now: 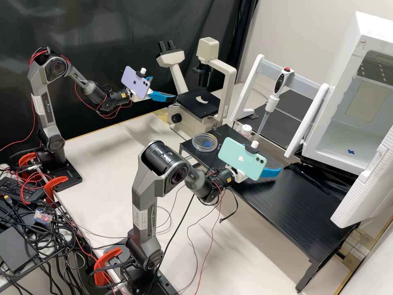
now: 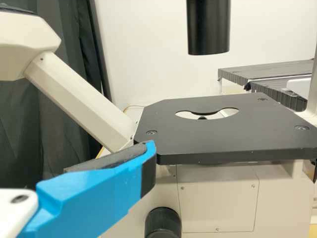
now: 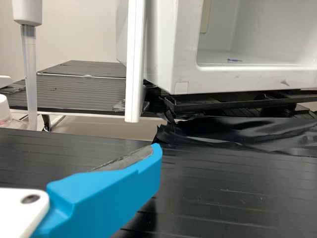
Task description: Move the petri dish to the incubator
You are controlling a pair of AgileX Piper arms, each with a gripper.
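In the high view the clear petri dish (image 1: 199, 143), with a blue mark showing in it, rests on the black raised shelf beside the microscope. At the right stands the white incubator (image 1: 333, 155), its door open and a blue mark on its floor. My left gripper (image 1: 163, 87) is open in the air just left of the microscope stage, behind and left of the dish. My right gripper (image 1: 269, 159) is open above the shelf, between dish and incubator. The left wrist view shows my left gripper (image 2: 99, 193); in the right wrist view my right gripper (image 3: 106, 196) faces the incubator (image 3: 168, 54).
The microscope (image 1: 225, 78) with its black stage (image 2: 228, 141) stands behind the dish. A pipette (image 1: 268, 110) hangs on a white stand near a small white-capped bottle (image 1: 246, 130). The incubator door (image 1: 364, 180) swings out over the shelf's right end (image 1: 286, 196). Cables trail over the bench.
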